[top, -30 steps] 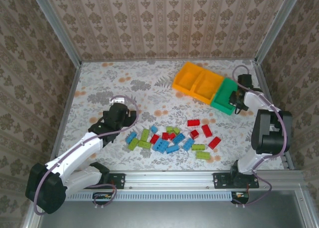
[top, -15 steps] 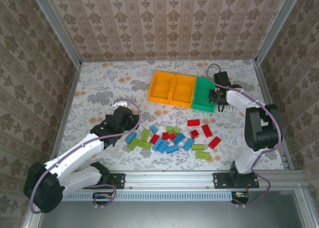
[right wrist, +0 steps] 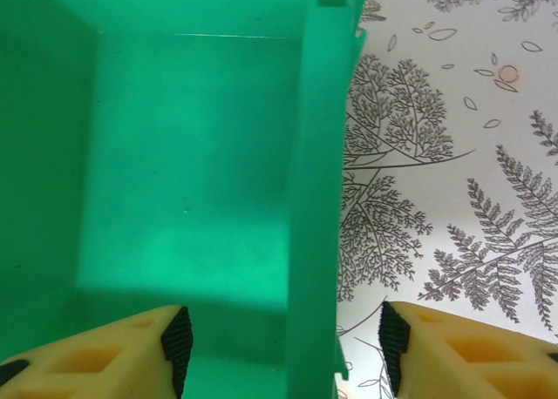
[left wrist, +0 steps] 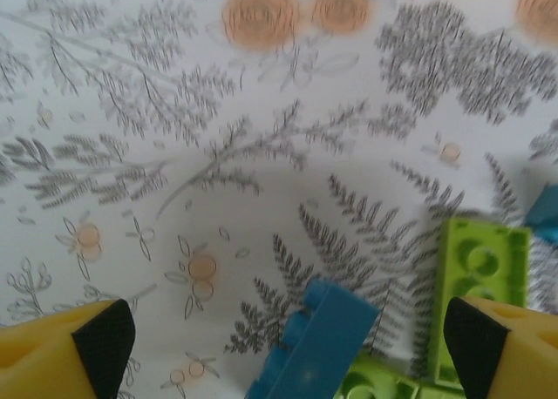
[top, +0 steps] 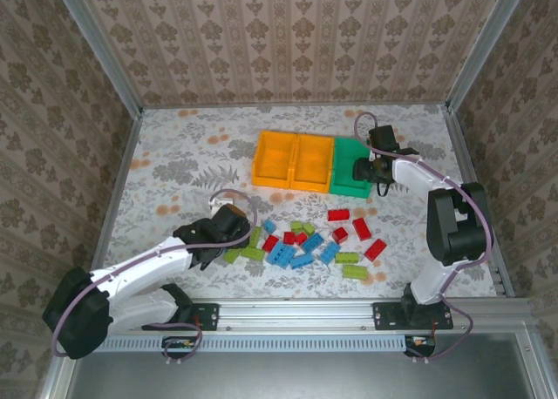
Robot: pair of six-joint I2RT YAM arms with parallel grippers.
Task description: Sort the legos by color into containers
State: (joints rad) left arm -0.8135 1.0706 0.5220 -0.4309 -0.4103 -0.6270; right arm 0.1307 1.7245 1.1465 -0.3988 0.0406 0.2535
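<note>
Dragged leftward, the two orange-yellow plastic bins (top: 295, 162) and green plastic bin (top: 347, 179) sit behind the scattered bricks (top: 310, 241), your right gripper (right wrist: 279, 338) part-open astride its wall; centre your wide-open, empty left gripper (left wrist: 279, 329) squarely over the blue studded brick (left wrist: 321, 329) before closing.

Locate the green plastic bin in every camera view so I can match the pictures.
Top external: green open-topped plastic bin at the right end of the bin row, right gripper at its right wall.
Right wrist: the bin's inside at left, its right wall up the centre, between the right gripper's open jaws.
Left wrist: faces a blue studded brick at bottom centre.
Shared landmark: floral table cover.
</note>
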